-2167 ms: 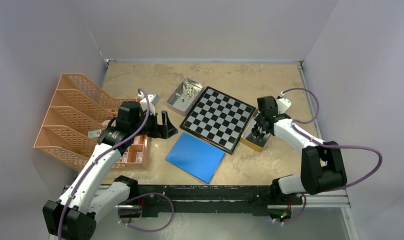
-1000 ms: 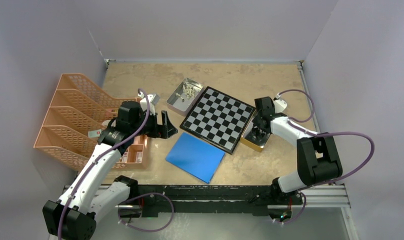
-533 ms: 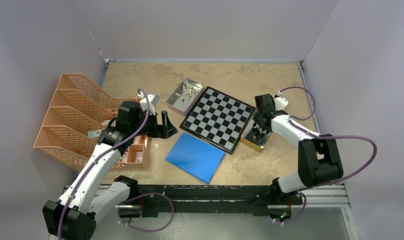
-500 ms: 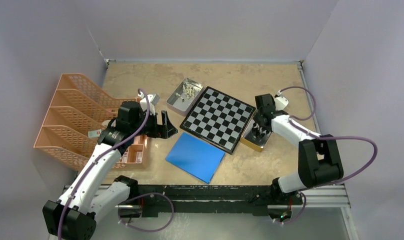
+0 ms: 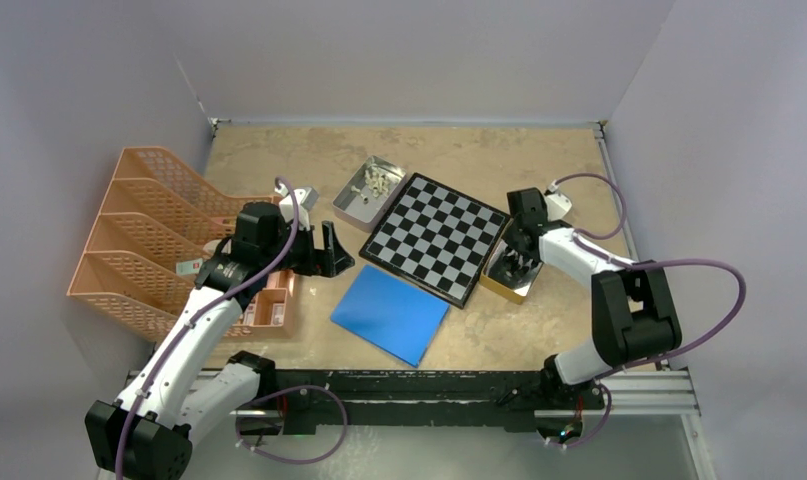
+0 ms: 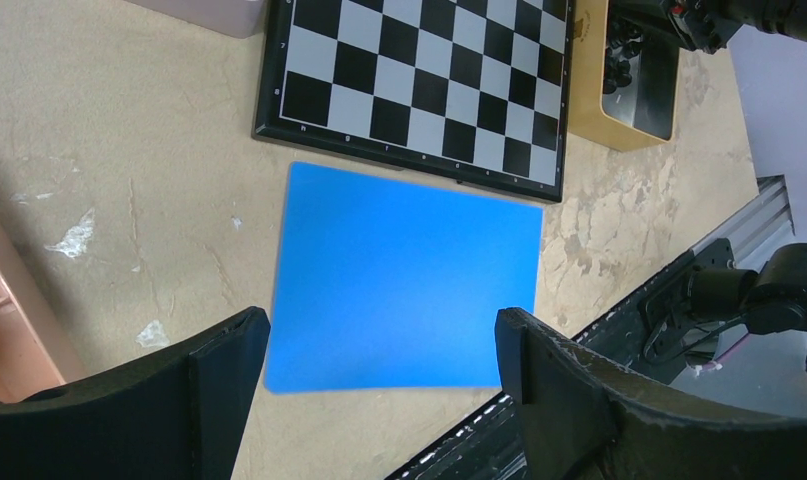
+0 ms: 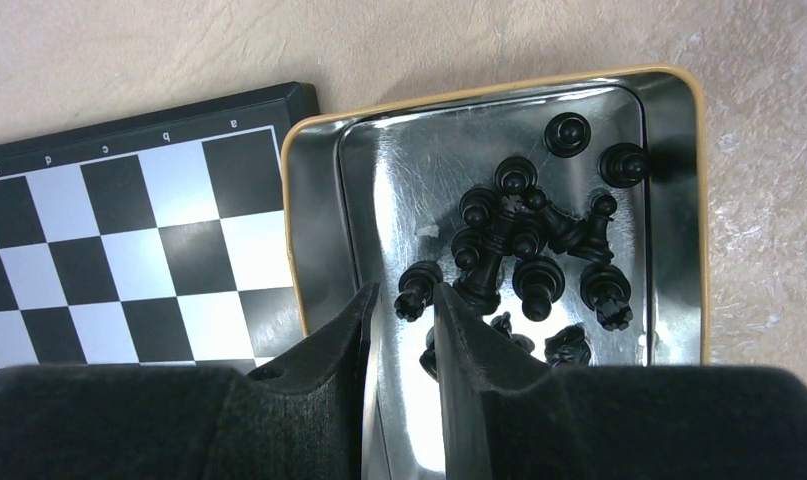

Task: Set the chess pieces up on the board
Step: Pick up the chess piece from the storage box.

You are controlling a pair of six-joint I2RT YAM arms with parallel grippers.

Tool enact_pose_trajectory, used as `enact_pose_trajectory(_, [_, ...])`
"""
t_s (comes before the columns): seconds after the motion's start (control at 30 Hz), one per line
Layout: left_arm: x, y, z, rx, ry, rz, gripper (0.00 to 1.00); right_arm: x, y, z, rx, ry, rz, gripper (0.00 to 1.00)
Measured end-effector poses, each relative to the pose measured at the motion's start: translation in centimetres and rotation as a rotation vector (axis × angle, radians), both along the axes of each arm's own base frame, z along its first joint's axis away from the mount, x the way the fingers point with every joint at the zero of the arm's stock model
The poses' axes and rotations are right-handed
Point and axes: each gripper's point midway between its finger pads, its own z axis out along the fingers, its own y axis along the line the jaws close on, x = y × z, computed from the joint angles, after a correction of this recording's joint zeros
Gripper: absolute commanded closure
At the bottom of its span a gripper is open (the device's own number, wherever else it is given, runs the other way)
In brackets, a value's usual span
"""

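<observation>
The board (image 5: pixel 437 238) lies bare at mid-table, with no chess pieces on it. Several black chess pieces (image 7: pixel 524 235) are bunched in a gold-rimmed tin (image 7: pixel 479 95) beside the board's right edge (image 7: pixel 129 240). My right gripper (image 7: pixel 407 292) reaches down into that tin (image 5: pixel 499 285), its fingers nearly together but not yet closed on one tilted black piece (image 7: pixel 416 288) at the tips. Cream pieces (image 5: pixel 377 181) lie in a silver tin (image 5: pixel 357 205) at the board's far left corner. My left gripper (image 6: pixel 379 335) hangs wide open and empty above the table, left of the board (image 6: pixel 419 80).
A plain blue sheet (image 5: pixel 390 313) lies in front of the board. An orange mesh file rack (image 5: pixel 139 235) and a small orange tray (image 5: pixel 269 305) stand at the left. Walls close in the back and both sides.
The right arm's elbow has swung inward while its gripper stays down in the gold tin, jaws slightly more closed. The left arm has not moved.
</observation>
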Motion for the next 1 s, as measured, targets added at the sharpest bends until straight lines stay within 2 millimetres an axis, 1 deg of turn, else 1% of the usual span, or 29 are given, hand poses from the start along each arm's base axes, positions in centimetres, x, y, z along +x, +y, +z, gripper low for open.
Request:
enact_pose_trajectory(0.17, [0.0, 0.1, 0.0, 0.003, 0.001, 0.004, 0.16, -0.1, 0.2, -0.5, 0.006, 0.013, 0.006, 0.71])
enact_pose_trajectory(0.33, [0.0, 0.1, -0.1, 0.004, 0.002, 0.005, 0.16, 0.2, 0.4, -0.4, 0.016, 0.004, 0.011, 0.70])
enact_pose_trajectory(0.57, [0.0, 0.1, -0.1, 0.006, 0.004, 0.006, 0.16, 0.2, 0.4, -1.6, 0.012, 0.029, 0.013, 0.72])
enact_pose_trajectory(0.87, [0.0, 0.1, -0.1, 0.006, 0.003, 0.006, 0.17, 0.2, 0.3, -1.6, 0.001, 0.028, 0.021, 0.82])
enact_pose_trajectory(0.93, [0.0, 0.1, -0.1, 0.006, 0.004, 0.007, 0.17, 0.3, 0.3, -1.3, -0.002, 0.023, 0.028, 0.84])
enact_pose_trajectory(1.0, [0.0, 0.1, -0.1, 0.006, 0.003, 0.007, 0.17, 0.3, 0.3, -0.6, -0.004, 0.006, 0.037, 0.86])
